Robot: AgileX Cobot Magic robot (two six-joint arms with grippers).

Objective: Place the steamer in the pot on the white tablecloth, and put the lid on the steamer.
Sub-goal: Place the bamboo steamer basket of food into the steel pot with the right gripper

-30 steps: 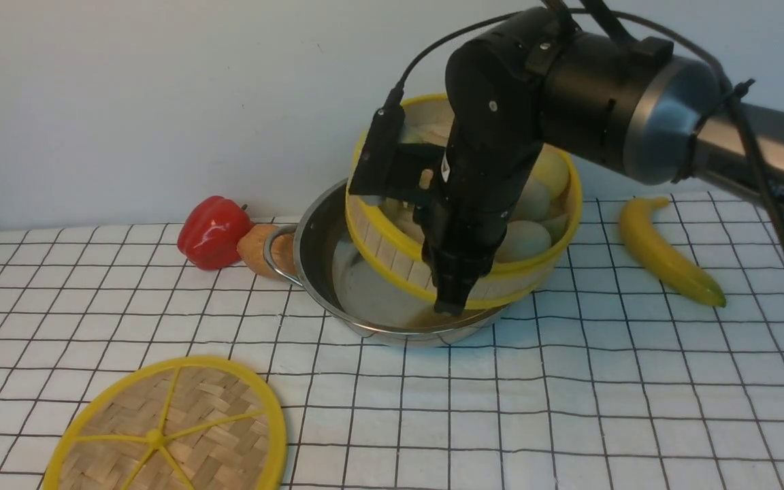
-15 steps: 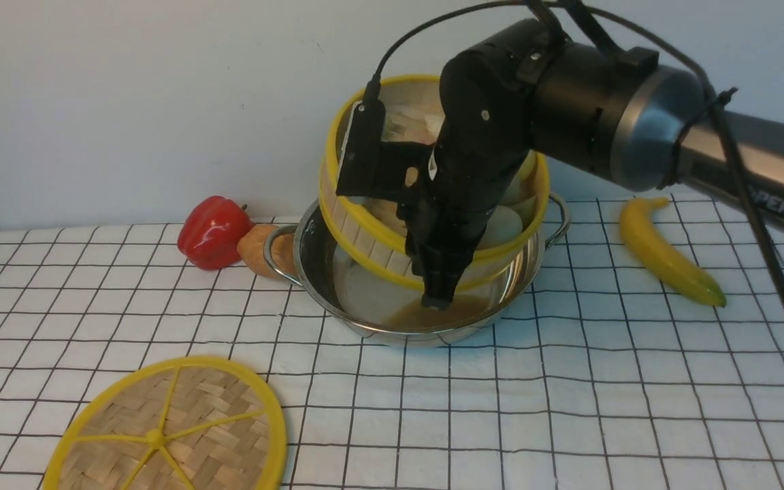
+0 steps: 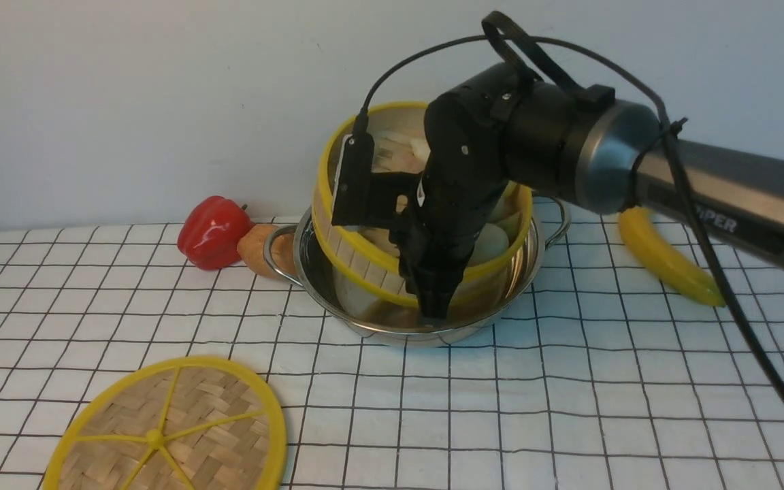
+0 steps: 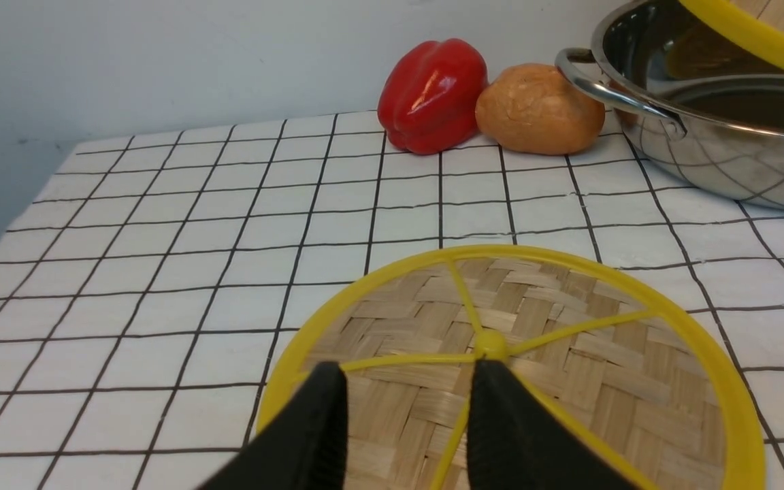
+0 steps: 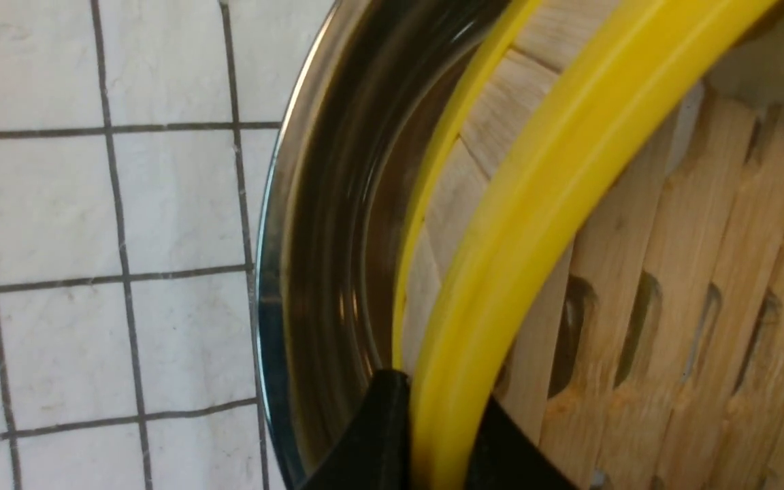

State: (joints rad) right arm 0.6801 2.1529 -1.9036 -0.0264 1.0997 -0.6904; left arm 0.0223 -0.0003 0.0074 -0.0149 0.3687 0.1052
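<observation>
**A:** Placing step, I'd say. The right fingers (image 3: 435, 299) are pinching the near yellow rim of the steamer (image 3: 365, 262), one inside the wall and one outside.

**B:** And where is it sitting?

**A:** Half in the pot (image 3: 378, 328) on the white tablecloth (image 3: 569, 408). The near edge is dipping below the steel rim and the far edge is tipping up above it.

**B:** So it's not seated.

**A:** Not yet. The next move is calling for levelling the basket, centring it between the pot walls, and letting go only once its floor is lying flat.

**B:** And the lid (image 4: 569, 367)?

**A:** It's lying flat on the cloth, well apart from the pot. The left fingers (image 4: 501, 415) are held back on the near side of it, standing apart and gripping nothing.

**B:** It's looking like a snug fit, so that rim could be catching on the steel.
</observation>
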